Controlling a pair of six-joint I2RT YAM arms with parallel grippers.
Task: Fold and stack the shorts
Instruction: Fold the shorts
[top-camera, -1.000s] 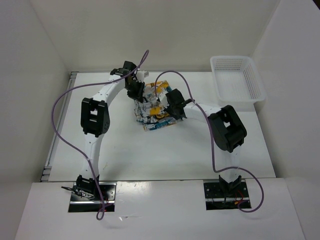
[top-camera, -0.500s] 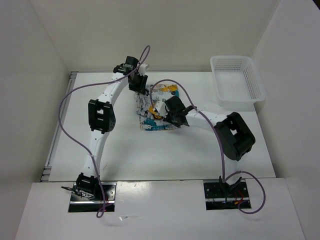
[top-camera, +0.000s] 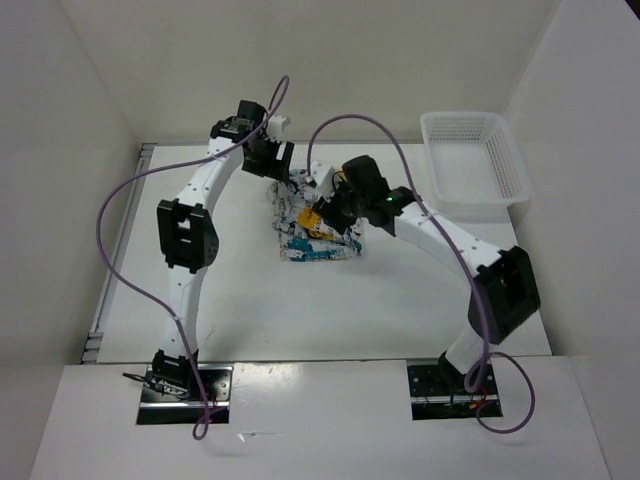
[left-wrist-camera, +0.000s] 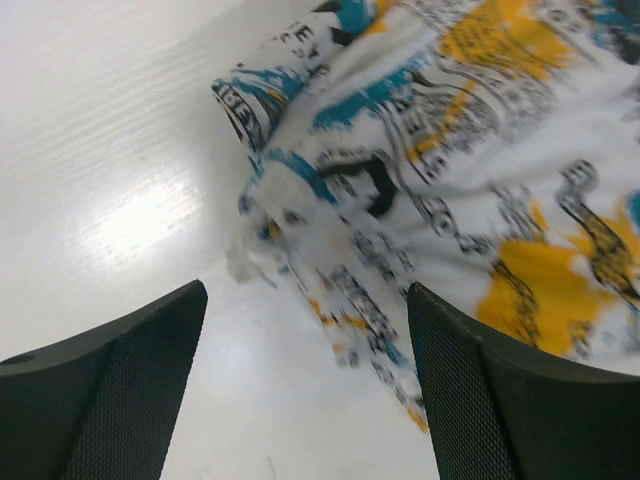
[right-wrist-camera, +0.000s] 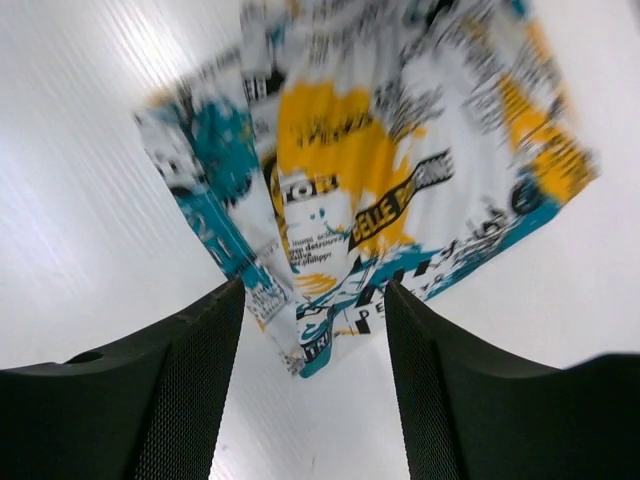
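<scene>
- Worktop (top-camera: 300, 310): white, flat, carries every item below.
- Basket (top-camera: 475, 165): white plastic mesh, at the far right corner, well apart from the shorts.
- The shorts (top-camera: 305, 240): white fabric printed in teal, yellow-orange and black. They lie in a rumpled, partly folded heap on the worktop, near the far edge at about mid-width.
- Left gripper (top-camera: 272, 160): over the heap's far left corner, fingers spread, pinching nothing.
- Right gripper (top-camera: 335, 205): over the heap's right part, fingers spread, pinching nothing.

Left wrist view: shorts (left-wrist-camera: 480, 150) blurred, cropped top and right.
</scene>
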